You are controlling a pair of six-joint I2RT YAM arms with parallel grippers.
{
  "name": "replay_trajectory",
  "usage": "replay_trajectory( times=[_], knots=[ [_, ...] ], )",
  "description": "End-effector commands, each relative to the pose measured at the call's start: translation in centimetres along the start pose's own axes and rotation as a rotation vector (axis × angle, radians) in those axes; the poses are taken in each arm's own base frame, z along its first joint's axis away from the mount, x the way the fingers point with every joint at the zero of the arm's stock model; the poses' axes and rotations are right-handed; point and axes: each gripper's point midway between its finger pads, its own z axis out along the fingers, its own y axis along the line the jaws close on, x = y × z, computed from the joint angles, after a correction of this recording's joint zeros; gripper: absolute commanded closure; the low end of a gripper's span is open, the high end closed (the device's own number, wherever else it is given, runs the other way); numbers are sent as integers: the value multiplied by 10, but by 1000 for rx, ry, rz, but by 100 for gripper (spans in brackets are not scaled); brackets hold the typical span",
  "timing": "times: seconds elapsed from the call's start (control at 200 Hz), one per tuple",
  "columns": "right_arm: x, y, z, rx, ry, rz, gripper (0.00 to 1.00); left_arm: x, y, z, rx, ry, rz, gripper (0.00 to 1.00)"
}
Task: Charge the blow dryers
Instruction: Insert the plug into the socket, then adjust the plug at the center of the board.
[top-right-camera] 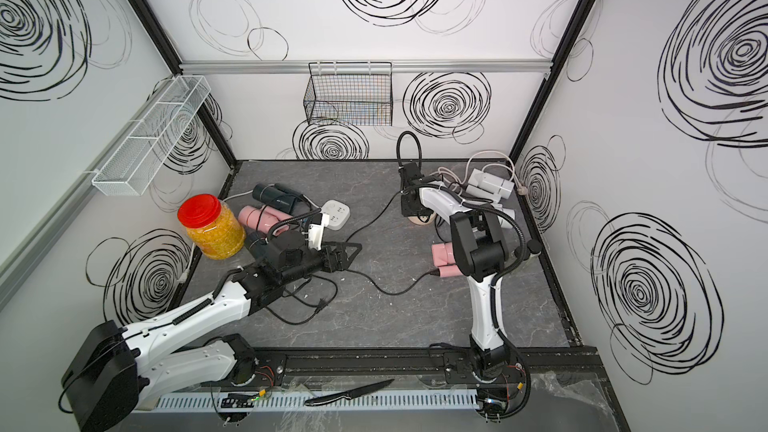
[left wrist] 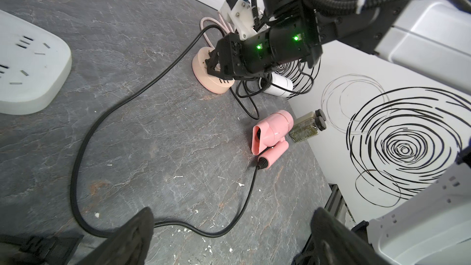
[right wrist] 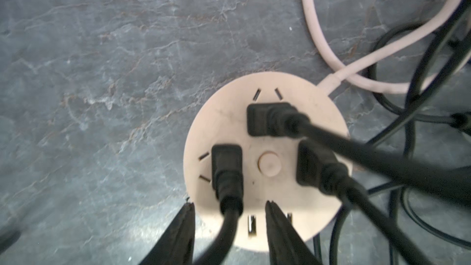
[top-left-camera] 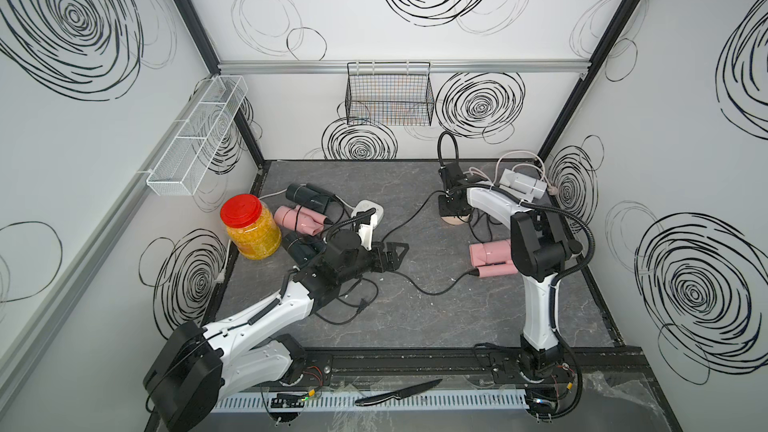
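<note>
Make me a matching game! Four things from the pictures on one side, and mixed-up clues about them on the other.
Things:
1. jar
2. knife
3. round socket hub
4. wire basket

Clues:
A. hangs on the back wall
B. has three black plugs in it
C. lies along the front edge
D. has a red lid

Pairs: 1-D, 2-C, 3-B, 4-A

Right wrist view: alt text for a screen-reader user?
Three black plugs sit in a round beige socket hub on a grey table. The right gripper straddles one plug's cord, jaws apart. More black cords and the hub's pale cord lie beside it.
</note>
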Motion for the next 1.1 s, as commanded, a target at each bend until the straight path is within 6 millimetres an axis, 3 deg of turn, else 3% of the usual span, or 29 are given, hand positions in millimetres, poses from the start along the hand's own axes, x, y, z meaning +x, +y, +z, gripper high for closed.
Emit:
replay_trajectory(
  times=[0.0,0.155,0.34,0.505,0.6,0.756,0.936,1.091],
  knots=[
    [8,20,-44,-64,-42,-12,50,-26,-10,-12,3,-64,33,1],
    [34,53,-89,-183,-141,-67,49,-32,6,-30,-96,-69,59,1],
    [59,93,-157,-428,-313,-125,49,-40,39,-70,-299,-87,87,1],
    [87,128,-185,-717,-384,-226,51,-52,69,-112,-471,-117,44,0],
    [99,145,-186,-807,-345,-262,54,-55,87,-126,-520,-128,-32,3],
    [114,187,-167,-824,-230,-323,63,-54,117,-131,-516,-207,-171,4],
    [131,229,-130,-775,-83,-380,71,-47,136,-120,-411,-317,-315,4],
    [140,245,-87,-681,21,-364,77,-39,148,-115,-449,-267,-282,3]
  ],
)
